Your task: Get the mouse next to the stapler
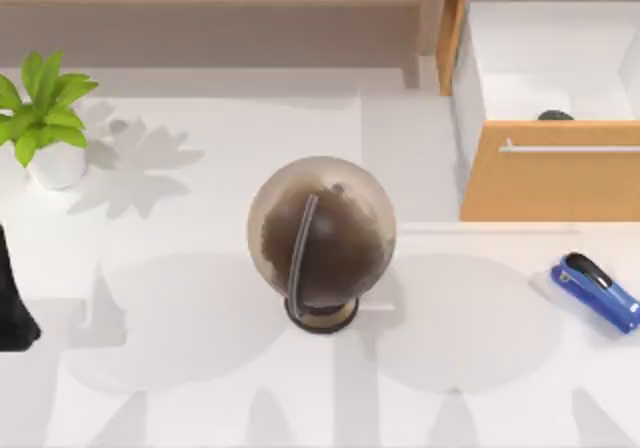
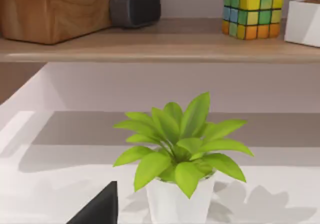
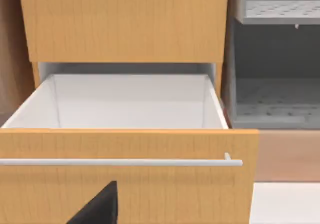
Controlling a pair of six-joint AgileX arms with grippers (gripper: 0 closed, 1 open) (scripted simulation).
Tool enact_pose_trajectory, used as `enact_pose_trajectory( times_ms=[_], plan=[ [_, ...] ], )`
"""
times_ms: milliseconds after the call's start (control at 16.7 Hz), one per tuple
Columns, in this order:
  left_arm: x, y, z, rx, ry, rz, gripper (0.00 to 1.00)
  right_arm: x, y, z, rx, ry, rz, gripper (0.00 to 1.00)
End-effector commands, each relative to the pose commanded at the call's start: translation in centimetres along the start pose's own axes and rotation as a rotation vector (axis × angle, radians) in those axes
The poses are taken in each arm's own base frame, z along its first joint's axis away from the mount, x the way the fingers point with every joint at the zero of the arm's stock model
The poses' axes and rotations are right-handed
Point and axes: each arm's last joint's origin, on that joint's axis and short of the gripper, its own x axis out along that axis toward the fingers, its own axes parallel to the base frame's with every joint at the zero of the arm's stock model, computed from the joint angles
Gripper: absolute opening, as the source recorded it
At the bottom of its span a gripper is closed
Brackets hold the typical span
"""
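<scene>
Mouse (image 1: 555, 116), small, dark, low-backed, sits inside the open white drawer (image 1: 500, 98) at upper right, well apart from the blue stapler (image 1: 596, 291); probably light, rigid, slick-shelled, best pinched across its flanks; gripper fingers' state cannot be told.

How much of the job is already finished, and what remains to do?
Done: the drawer stands pulled open. The mouse lies inside it, just behind the front panel, and nothing holds it. The stapler rests on the table at the right, in front of the drawer. The left arm waits at the left edge. Left to do: take out the mouse and set it beside the stapler.
</scene>
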Motion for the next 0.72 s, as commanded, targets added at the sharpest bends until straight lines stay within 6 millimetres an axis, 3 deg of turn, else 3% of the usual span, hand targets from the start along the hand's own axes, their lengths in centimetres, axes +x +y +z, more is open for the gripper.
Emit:
enact_pose_trajectory(
  times_ms=[360,720],
  plan=[
    [0.0,0.0,0.0,0.0,0.0,0.0,1.0,0.1,0.1,1.4,0.016,0.054,0.012,1.0],
    [0.0,0.0,0.0,0.0,0.0,0.0,1.0,2.2,0.5,7.1,0.073,0.295,0.036,1.0]
  ],
)
